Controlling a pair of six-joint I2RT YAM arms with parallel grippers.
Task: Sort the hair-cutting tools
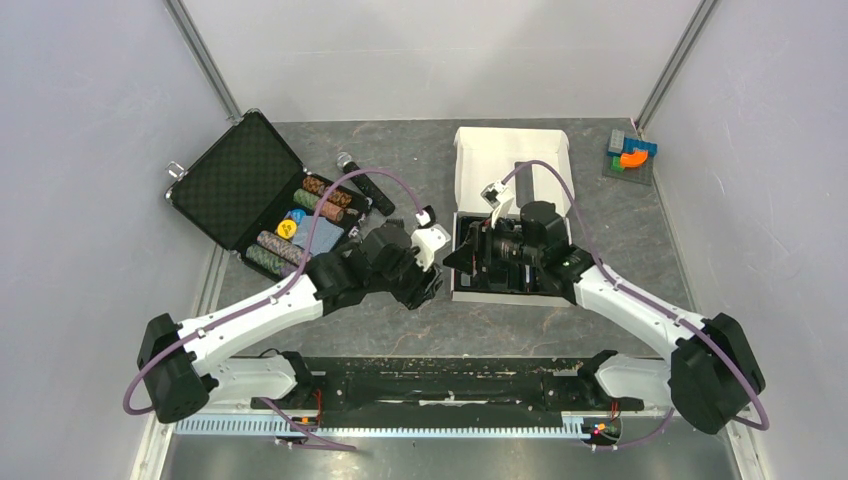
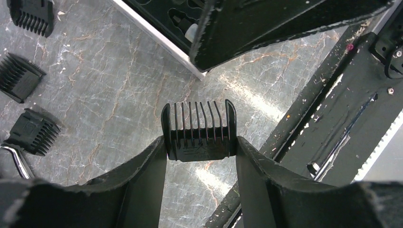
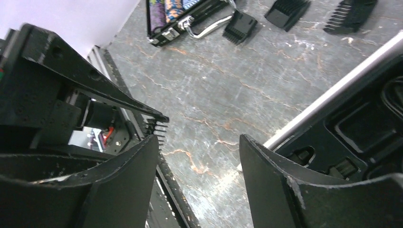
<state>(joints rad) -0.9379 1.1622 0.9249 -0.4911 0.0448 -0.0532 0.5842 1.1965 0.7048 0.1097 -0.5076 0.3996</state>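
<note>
The left jaws pinch a small black plastic clipper comb (image 2: 198, 135) by its two sides. Its teeth point away from the wrist, and it hangs above the grey marbled counter (image 2: 109, 95). Just beyond the teeth lies the corner of a white cardboard box with a black moulded insert (image 2: 159, 40), and one black finger of the right arm (image 2: 285, 21) hangs over that corner. To the left of the left jaws, three more black clipper combs lie apart on the counter: one near (image 2: 34, 132), one farther out (image 2: 19, 76) and one farthest (image 2: 32, 15). A chrome handle (image 2: 14, 159) lies just beside the near one. The right jaws are spread with nothing between them, over bare counter just beside the box's white edge. The insert's recesses are on their right and the left arm's held comb is on their left. Farther out, beyond the left jaws, stand an open black case holding rows of coloured poker chips (image 1: 235, 185) and a long black microphone (image 1: 365, 188). Well beyond the right jaws, a cluster of coloured blocks (image 1: 632, 155) sits in the far corner.
</note>
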